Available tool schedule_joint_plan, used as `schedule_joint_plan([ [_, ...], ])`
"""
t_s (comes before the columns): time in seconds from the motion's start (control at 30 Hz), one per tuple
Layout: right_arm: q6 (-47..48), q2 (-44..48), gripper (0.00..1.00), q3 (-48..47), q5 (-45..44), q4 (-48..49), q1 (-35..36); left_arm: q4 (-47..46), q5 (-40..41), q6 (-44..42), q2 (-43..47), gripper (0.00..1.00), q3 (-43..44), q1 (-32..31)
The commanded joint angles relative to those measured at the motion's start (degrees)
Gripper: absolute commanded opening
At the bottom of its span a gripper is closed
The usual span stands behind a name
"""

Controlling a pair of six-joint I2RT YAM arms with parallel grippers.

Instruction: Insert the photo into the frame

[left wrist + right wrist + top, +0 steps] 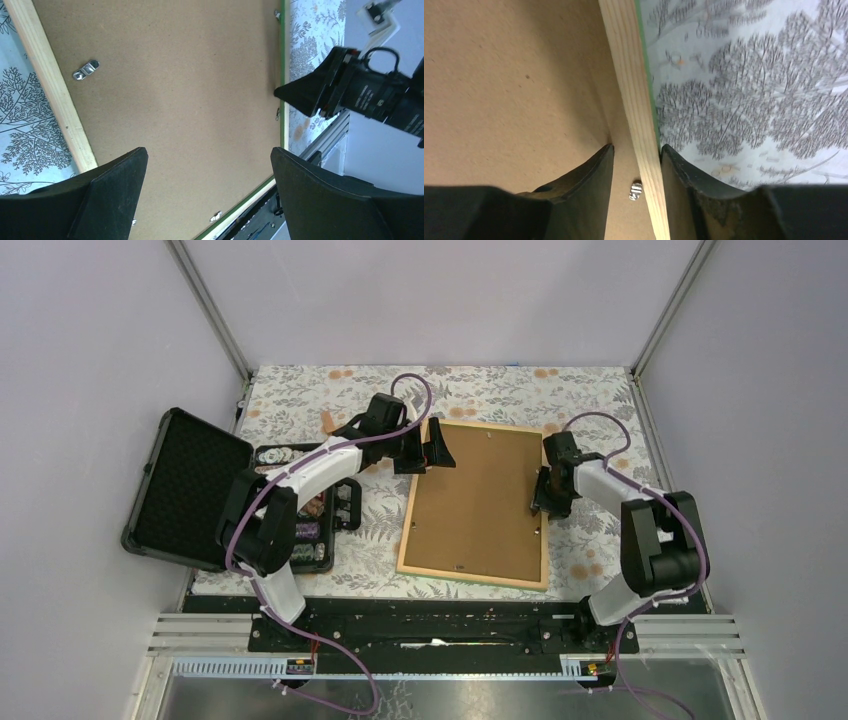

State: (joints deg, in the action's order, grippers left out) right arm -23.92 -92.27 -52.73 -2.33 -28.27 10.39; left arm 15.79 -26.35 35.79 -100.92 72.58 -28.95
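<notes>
The frame [470, 578] lies face down on the floral cloth, light wood back up, a thin green edge showing. The plain brown backing board [480, 500] sits inside it and fills it. The photo is hidden; no blue print shows in any view. My left gripper [425, 452] is open and empty above the frame's far left corner; in the left wrist view [209, 165] it hovers over the board [185, 85]. My right gripper [545, 502] is at the frame's right rail. In the right wrist view [635, 150] its narrowly parted jaws straddle the wood rail [629, 75] and a small metal tab [636, 191].
An open black case [185, 490] with poker chips [310, 510] stands left of the frame, under my left arm. Metal tabs [86, 70] dot the frame's back. The enclosure walls close in at the back and both sides. The black base rail [440, 625] lies in front.
</notes>
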Motion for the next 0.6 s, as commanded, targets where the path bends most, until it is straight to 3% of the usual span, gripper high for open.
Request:
schedule_joint_plan([
  [0.0, -6.05, 6.5, 0.44, 4.34, -0.96, -2.15, 2.03, -2.59, -1.1, -0.49, 3.11, 0.99, 0.21, 0.21],
  [0.17, -6.96, 9.19, 0.38, 7.07, -0.12, -2.27, 2.34, -3.22, -2.04, -0.1, 3.63, 0.99, -0.13, 0.25],
  [0.57, -6.57, 9.07, 0.43, 8.02, -3.83, -4.35, 4.81, -3.18, -2.37, 0.03, 4.42, 0.99, -0.24, 0.21],
])
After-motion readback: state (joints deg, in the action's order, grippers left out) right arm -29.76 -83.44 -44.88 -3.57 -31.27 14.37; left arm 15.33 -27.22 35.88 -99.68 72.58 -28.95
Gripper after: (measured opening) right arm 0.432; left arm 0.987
